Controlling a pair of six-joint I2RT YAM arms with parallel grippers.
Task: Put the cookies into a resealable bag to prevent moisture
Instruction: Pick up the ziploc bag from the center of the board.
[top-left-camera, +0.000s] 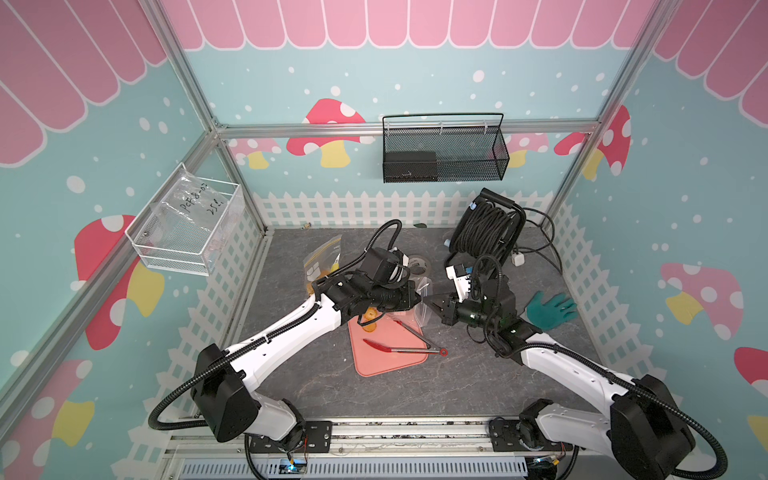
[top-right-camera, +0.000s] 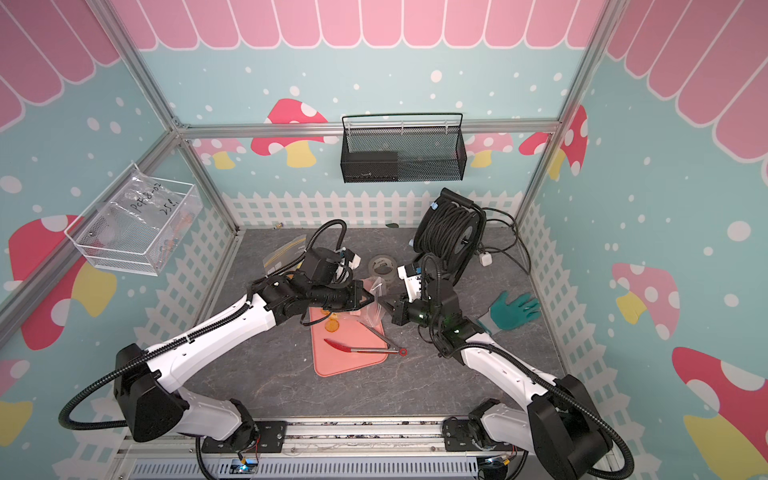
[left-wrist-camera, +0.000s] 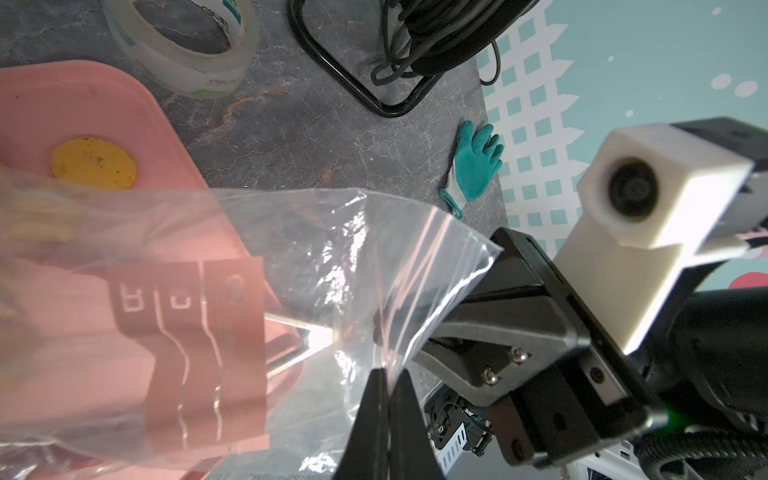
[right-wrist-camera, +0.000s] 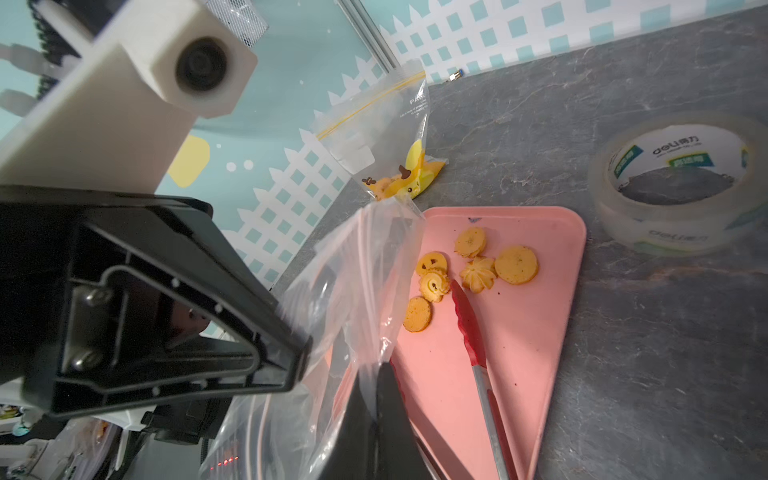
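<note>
Cookies (right-wrist-camera: 478, 274): six counted in the right wrist view, all small and golden-orange. Two are plain round discs. The others are ridged or scalloped, and two of those carry dark markings. All six lie loose in a cluster at one end of the pink tray (right-wrist-camera: 540, 332), which sits on the tabletop between the two arms. No cookie is seen inside a bag. Red-tipped tongs (right-wrist-camera: 467, 320) lie on the same tray, with one tip just beside the cluster.

Clear bag (left-wrist-camera: 291, 249): held off the table between the two grippers, over the cookie end of the tray. Pink strips (left-wrist-camera: 191, 332) show through its film.

Left arm: extends forward and inward, with the wrist above the cookie end of the tray and the tool pointing toward the right arm. The left gripper (left-wrist-camera: 388, 374) has its jaws closed, pinching the bag's edge, and film is visible caught between the fingers.

Right arm: extends inward from the opposite side, with the tool pointing at the left one, tips near each other and the bag between them. The right gripper (right-wrist-camera: 380, 368) has its jaws closed, nipping the bag's other wall.

Also on the table: a tape roll (right-wrist-camera: 673, 187) just beside the tray, a printed zip bag (right-wrist-camera: 382, 137) beyond it, a green glove (top-left-camera: 550, 309) and a cable reel (top-left-camera: 486, 224).
</note>
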